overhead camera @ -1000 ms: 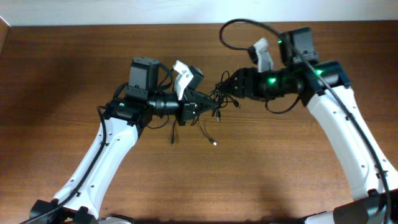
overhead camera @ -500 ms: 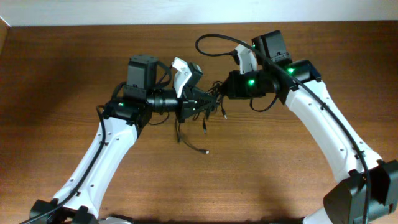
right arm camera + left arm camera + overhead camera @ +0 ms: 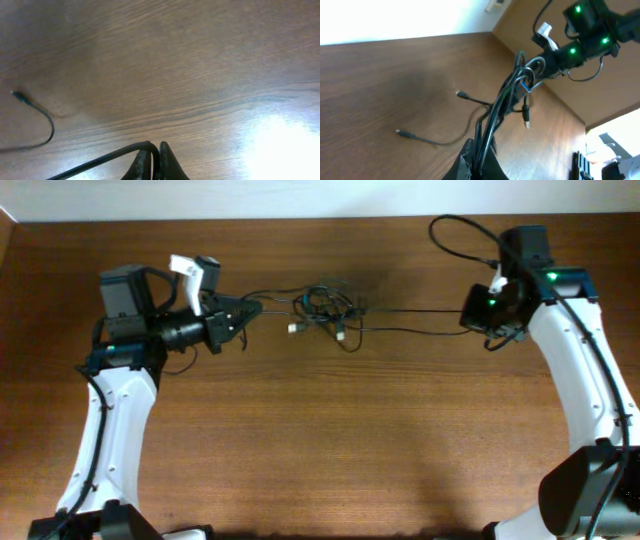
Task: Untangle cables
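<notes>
Left gripper (image 3: pixel 250 310): closed tight on several strands of the cables (image 3: pixel 325 308). In its wrist view the fingers (image 3: pixel 467 165) pinch the cords at the bottom edge.
Right gripper (image 3: pixel 470 313): clamped on one thin strand. Its wrist view shows the fingertips (image 3: pixel 170 165) pressed together, with the cord curving out to the left.
Cables: one knotted bundle sits between the two grippers, nearer the left one, over the far part of the table (image 3: pixel 320 440).
Right of the knot: two thin strands run nearly straight to the right gripper.
Left of the knot: short strands lead into the left gripper.
Loose ends: small plug ends (image 3: pixel 292 328) dangle below the knot. In the left wrist view, another plug-tipped strand hangs in the air.
Arms: well apart, one at each side of the table.
</notes>
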Robot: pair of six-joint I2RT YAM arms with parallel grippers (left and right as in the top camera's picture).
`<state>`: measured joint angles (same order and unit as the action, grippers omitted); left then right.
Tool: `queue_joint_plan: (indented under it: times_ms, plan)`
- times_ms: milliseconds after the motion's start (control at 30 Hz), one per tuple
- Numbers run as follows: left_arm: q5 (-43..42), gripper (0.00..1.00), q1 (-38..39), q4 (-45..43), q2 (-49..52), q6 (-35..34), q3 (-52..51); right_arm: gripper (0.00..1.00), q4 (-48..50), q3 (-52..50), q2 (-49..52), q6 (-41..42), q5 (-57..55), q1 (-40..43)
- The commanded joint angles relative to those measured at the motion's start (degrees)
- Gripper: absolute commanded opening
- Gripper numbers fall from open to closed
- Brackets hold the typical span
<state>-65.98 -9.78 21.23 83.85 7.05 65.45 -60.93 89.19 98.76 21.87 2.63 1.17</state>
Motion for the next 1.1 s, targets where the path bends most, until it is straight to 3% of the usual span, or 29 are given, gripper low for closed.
queue_joint_plan:
  times_ms: [0, 67, 200, 300, 367, 400, 433, 467, 533, 600, 800, 900, 1067]
  plan:
    - [3.56, 0.00, -7.23, -0.57, -1.11, -1.97, 0.39, 0.04, -1.18, -0.42, 0.61, 2.67, -10.82, 10.25]
    - [9.51, 0.00, -8.74, -0.52, -1.11, -5.03, 0.39, 0.04, -1.81, -0.42, 0.61, 2.67, -10.62, 13.90]
    - [27.36, 0.00, -10.47, 0.33, -1.11, -17.79, 0.39, 0.04, -3.28, -0.42, 0.61, 2.60, -7.80, 20.74]
    - [33.18, 0.00, -10.47, 0.44, -1.11, -26.29, 0.39, 0.04, -3.28, -0.42, 0.61, 2.62, -6.86, 22.45]
    - [27.45, 0.00, -10.10, -0.24, -1.11, -27.78, 0.39, 0.04, -3.87, -0.42, 0.61, 2.58, -1.36, 22.49]
    - [21.92, 0.00, -9.57, -1.18, -1.11, -26.38, 0.37, 0.11, -4.28, -0.42, 0.61, 2.10, 2.58, 21.99]
    - [15.56, 0.00, -8.74, -2.54, -1.11, -22.34, 0.39, 0.30, -4.55, -0.42, 0.61, 1.25, 5.01, 21.55]
    - [8.22, 0.00, -7.58, -3.80, -1.11, -17.53, 0.39, 0.39, -5.11, -0.42, 0.61, -0.72, 9.64, 20.61]
    - [-0.68, 0.00, -4.79, -4.26, -1.11, -13.07, 0.37, 0.50, -5.66, -0.42, 0.61, -3.69, 17.14, 18.05]
    - [-4.09, 0.00, -1.84, -4.24, -1.11, -10.47, 0.37, 0.60, -5.79, -0.42, 0.61, -6.45, 22.93, 15.32]
    - [-4.57, 0.00, 7.39, -5.20, -1.11, -4.79, 0.37, 0.62, -7.21, -0.42, 0.61, -11.17, 43.87, 4.35]
    - [-4.74, 0.00, 8.31, -7.26, -1.11, -4.79, 0.37, 0.73, -6.64, -0.42, 0.61, -10.86, 53.53, -1.33]
    - [-9.90, 0.00, 8.31, -11.17, -1.11, -4.81, 0.37, 0.75, 0.81, -0.44, 1.07, 0.52, 54.29, -9.35]
